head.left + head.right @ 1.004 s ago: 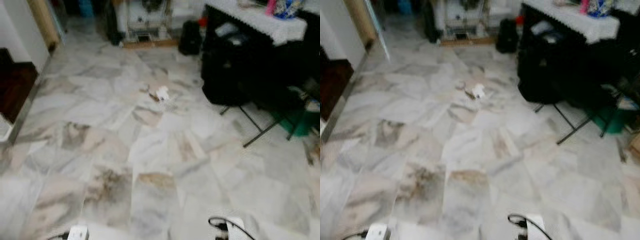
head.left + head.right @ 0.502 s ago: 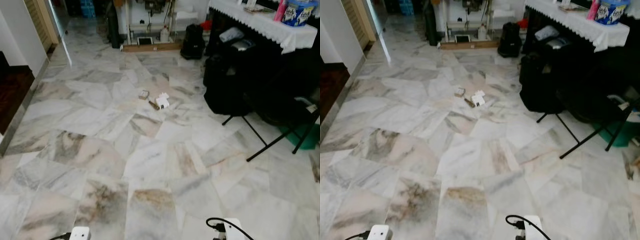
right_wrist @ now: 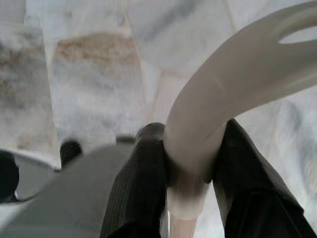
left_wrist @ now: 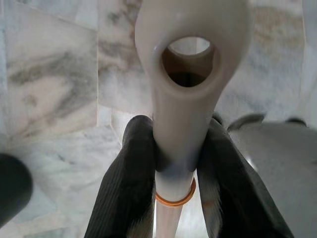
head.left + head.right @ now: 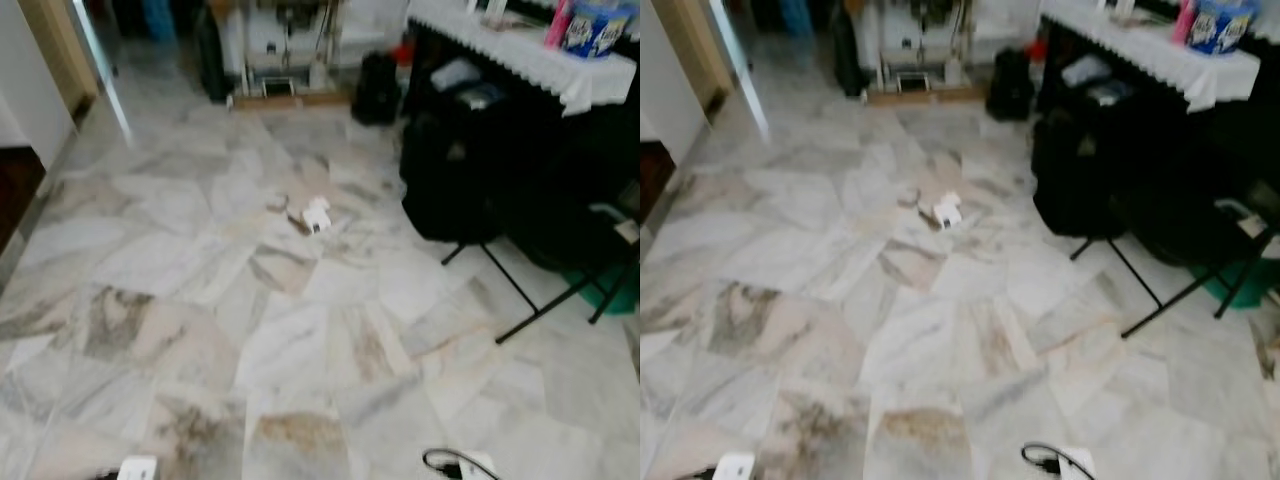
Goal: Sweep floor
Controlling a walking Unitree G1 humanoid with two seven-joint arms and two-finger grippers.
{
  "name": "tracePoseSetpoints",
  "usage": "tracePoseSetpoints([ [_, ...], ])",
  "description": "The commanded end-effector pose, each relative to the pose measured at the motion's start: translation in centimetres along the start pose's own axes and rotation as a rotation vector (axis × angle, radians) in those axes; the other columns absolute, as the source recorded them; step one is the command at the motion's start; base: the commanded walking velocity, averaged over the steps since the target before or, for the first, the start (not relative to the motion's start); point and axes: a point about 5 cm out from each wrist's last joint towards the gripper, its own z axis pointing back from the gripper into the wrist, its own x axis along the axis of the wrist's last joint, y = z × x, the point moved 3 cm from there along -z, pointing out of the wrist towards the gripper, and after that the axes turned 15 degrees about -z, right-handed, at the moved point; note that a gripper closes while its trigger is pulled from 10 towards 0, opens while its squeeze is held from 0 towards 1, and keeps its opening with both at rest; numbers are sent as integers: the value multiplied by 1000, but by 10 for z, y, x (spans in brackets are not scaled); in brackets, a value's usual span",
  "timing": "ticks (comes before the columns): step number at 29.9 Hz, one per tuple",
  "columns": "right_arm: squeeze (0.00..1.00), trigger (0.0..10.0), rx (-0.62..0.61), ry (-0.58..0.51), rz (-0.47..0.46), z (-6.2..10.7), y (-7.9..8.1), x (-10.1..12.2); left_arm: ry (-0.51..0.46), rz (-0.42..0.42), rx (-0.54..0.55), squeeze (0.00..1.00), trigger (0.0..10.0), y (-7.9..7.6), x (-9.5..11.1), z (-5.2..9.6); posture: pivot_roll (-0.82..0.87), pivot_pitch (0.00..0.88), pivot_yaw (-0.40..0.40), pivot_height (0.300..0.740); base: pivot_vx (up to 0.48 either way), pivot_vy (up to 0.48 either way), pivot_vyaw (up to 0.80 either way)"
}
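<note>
On marble floor [image 5: 300,330] ahead, small white scrap [image 5: 317,213] with brown bits beside it — head views blurred again after sharper earlier frame; scene shifted slightly, camera motion.

Left wrist: left gripper [image 4: 173,163] clamped on cream handle [image 4: 185,74] with hanging hole; lower end hidden.

Right wrist: right gripper [image 3: 190,171] gripping curved cream handle [image 3: 233,94] — top cut off.

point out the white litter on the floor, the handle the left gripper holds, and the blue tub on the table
white litter [image 5: 318,214], left eye view, middle of the scrap
cream handle [image 4: 184,119], left wrist view, shaft just below its hanging hole
blue tub [image 5: 596,28], left eye view, its front wall
</note>
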Motion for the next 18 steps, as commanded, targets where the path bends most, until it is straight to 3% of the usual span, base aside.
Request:
tracePoseSetpoints([
  [1,0,10000,23,-12,5,-2,8,3,10,23,23,0,10000,7,-1,1,-54,0,-35,740,360,0,0],
  [5,0,10000,16,-15,-3,-1,4,3,3,37,19,0,10000,-3,8,-3,-57,0,-37,740,360,0,0],
  [6,0,10000,9,-15,-8,0,1,2,1,34,9,0,10000,-12,11,-4,-56,0,-40,740,360,0,0],
  [13,0,10000,-7,-30,-25,1,-4,8,1,51,-9,0,10000,-29,14,-6,-52,0,-46,740,360,0,0],
  [16,0,10000,-8,-42,-27,0,-4,14,2,50,-11,0,10000,-28,14,-6,-54,0,-45,740,360,0,0],
  [18,0,10000,-2,-52,-30,-1,-2,19,1,50,-2,0,10000,-19,15,-6,-60,0,-40,740,360,0,0],
])
